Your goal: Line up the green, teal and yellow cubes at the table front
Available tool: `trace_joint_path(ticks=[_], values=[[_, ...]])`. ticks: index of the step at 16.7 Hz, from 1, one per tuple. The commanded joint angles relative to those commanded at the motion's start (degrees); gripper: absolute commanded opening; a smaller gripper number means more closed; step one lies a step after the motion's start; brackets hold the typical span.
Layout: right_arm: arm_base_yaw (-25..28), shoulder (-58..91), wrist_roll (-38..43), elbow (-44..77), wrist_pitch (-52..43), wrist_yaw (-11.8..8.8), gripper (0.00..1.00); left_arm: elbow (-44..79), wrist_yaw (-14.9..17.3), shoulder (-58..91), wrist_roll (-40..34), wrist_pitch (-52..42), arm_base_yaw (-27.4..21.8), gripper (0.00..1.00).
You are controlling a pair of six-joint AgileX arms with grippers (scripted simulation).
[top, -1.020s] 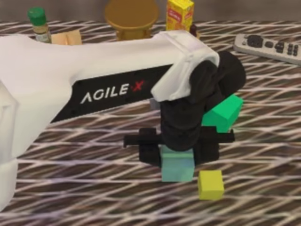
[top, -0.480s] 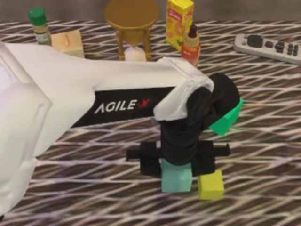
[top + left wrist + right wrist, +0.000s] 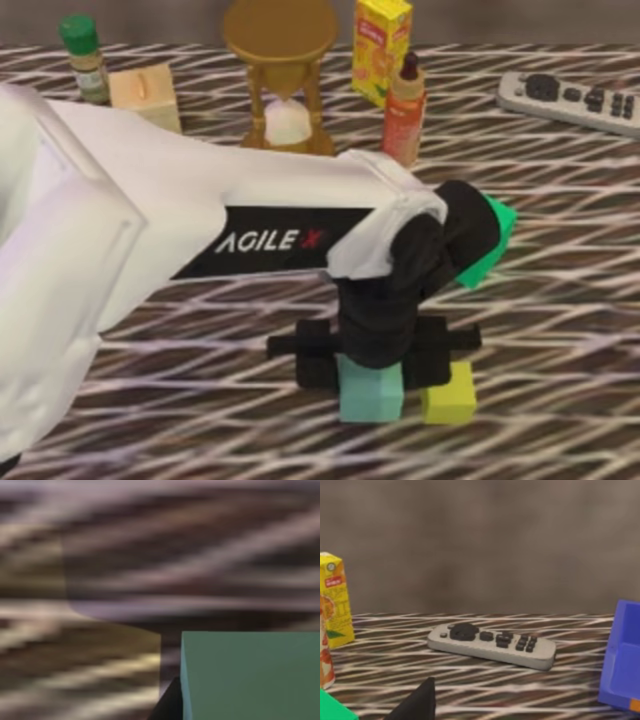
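- Left gripper (image 3: 372,358): black two-finger unit, pointing straight down over the mid-sized pale teal cube (image 3: 371,392); jaws clamped on the cube's two sides, its upper part hidden beneath the wrist.
- Left wrist view: the teal cube's flat face (image 3: 250,675) fills one corner; streaked table (image 3: 190,545) blurred behind it.
- Teal cube sits near the table's front edge, about mid-width, on the dark brown surface with pale woven streaks (image 3: 560,300).
- Small yellow cube (image 3: 449,396): just beside the teal one on its right, at the same depth; whether the two touch, cannot tell.
- Large bright green cube (image 3: 487,248): farther back and to the right, mostly hidden behind the left arm's black wrist.
- Left arm, white: reaches in from the left side across the table.
- Right gripper: not seen from above; its wrist camera shows one dark fingertip (image 3: 417,702), a grey remote control (image 3: 491,645) and a blue bin (image 3: 621,662); finger state, cannot tell.
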Motion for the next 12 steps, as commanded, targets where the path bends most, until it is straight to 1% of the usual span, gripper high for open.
trace_joint_path(ticks=[12], values=[[0.0,0.0,0.0,0.0,0.0,0.0,1.0,0.0,0.0,0.0,0.0,0.0,0.0,0.98]])
